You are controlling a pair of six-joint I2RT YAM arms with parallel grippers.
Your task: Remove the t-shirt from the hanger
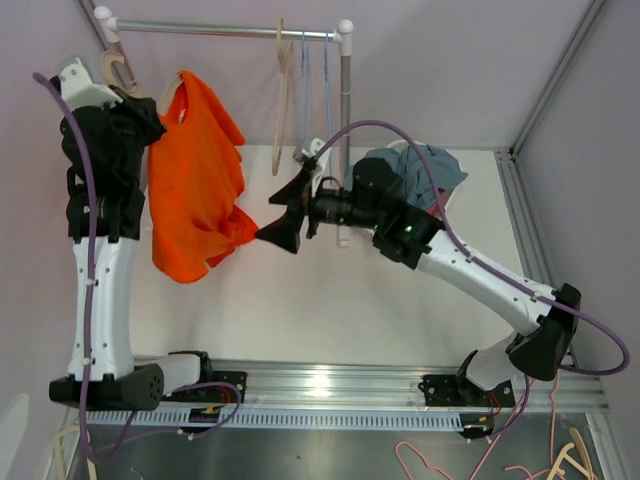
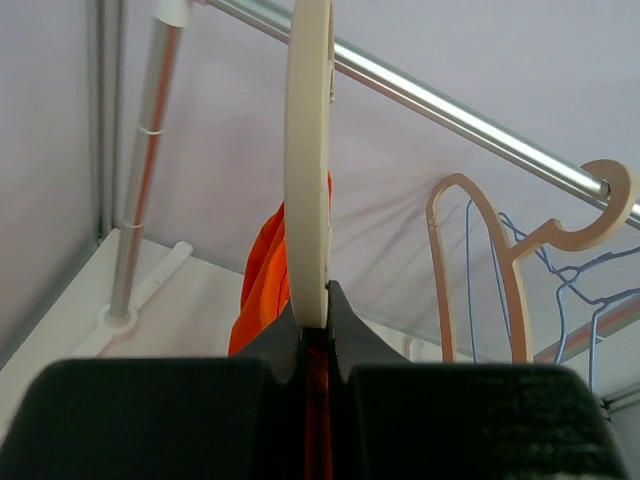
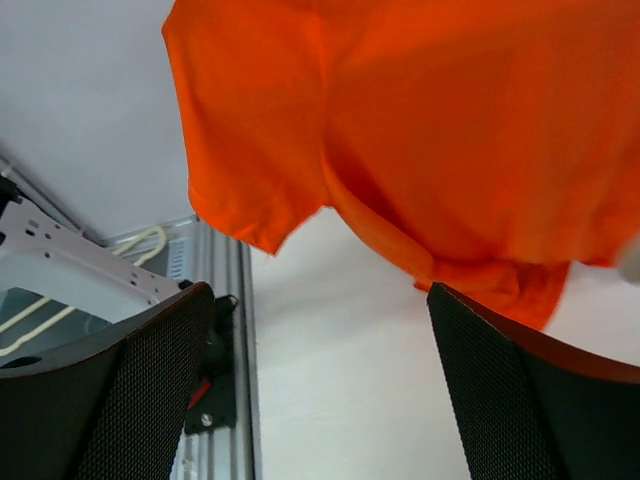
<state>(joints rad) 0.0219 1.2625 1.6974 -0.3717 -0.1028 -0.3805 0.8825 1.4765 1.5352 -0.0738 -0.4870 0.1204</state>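
Left gripper [image 2: 312, 322] clamped tight on the cream wooden hanger [image 2: 307, 150] — bright orange cotton t-shirt [image 1: 195, 190] hangs off it above the white table's [image 1: 330, 300] far-left corner. Right gripper [image 1: 287, 210] gapes wide, empty — just beside the shirt's lower hem.

The top view looks down from above and behind on the whole bench [image 1: 330, 300] and the rail [image 1: 220, 30] at its far side. The left wrist view rides close behind the left claw [image 2: 315, 315], facing up along the hanger [image 2: 308, 150] pinched in it toward that same rail. The right wrist view looks out between the wide-spread fingers of the right claw [image 3: 318, 295], near the orange t-shirt [image 3: 420, 130] just ahead, which the top view shares.
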